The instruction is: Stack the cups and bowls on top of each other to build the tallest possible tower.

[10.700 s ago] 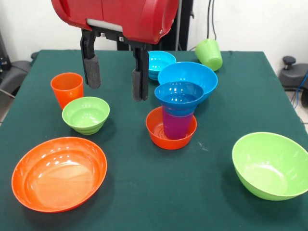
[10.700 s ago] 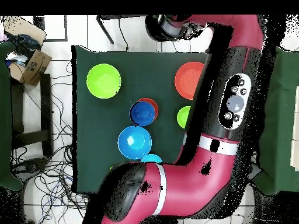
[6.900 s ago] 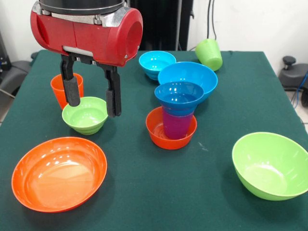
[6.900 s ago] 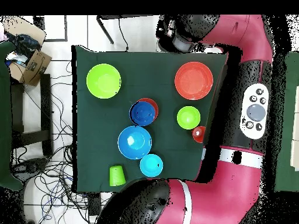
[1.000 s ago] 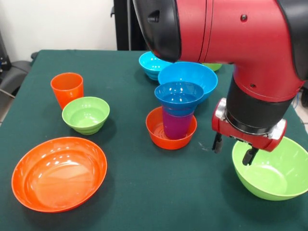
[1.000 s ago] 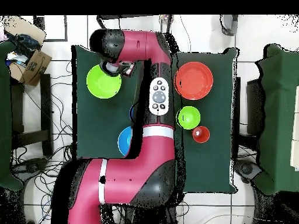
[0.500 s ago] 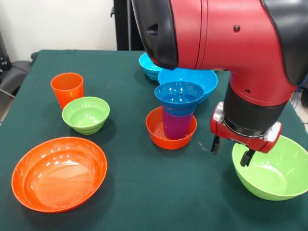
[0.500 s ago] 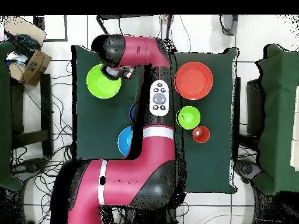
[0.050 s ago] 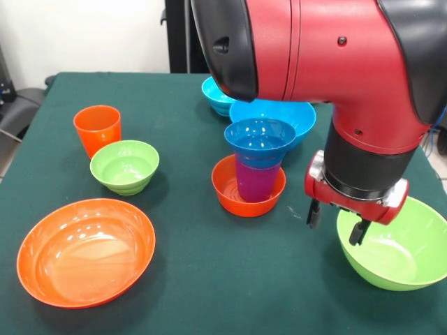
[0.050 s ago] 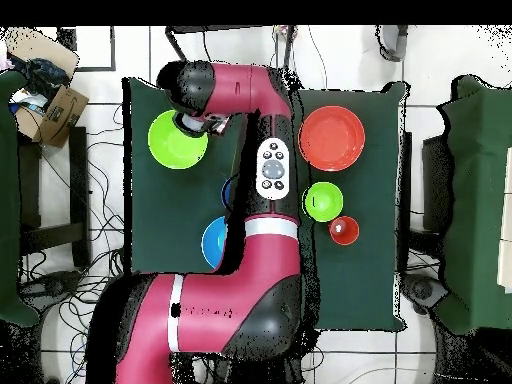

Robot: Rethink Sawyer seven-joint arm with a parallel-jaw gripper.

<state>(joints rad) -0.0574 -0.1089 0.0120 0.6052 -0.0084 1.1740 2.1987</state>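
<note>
The red and black arm (image 9: 335, 70) reaches across the overhead view, hiding the middle of the counter (image 10: 150, 250) and all but slivers of the tower and the blue bowls; only the front view shows the tower whole, along with the jaws. There the jaws stand apart with nothing between them, straddling the near-tower rim of the large lime green bowl (image 9: 398, 244), one finger (image 9: 313, 213) outside the rim over the green cloth, the other (image 9: 357, 230) inside above the bowl's hollow; whether either touches the rim cannot be told. The large orange bowl (image 9: 84, 251) lies well apart from the jaws, on the far side of the tower. The large light blue bowl (image 9: 276, 110) sits behind the tower, and a smaller light blue bowl (image 9: 213, 91) peeps out beyond it under the arm. The tower (image 9: 255, 171), near the outside finger, is a small orange bowl holding a purple cup topped by a dark blue bowl. The small lime green bowl (image 9: 124, 166) and the orange cup (image 9: 97, 129) stand left of the tower, just beside each other.
</note>
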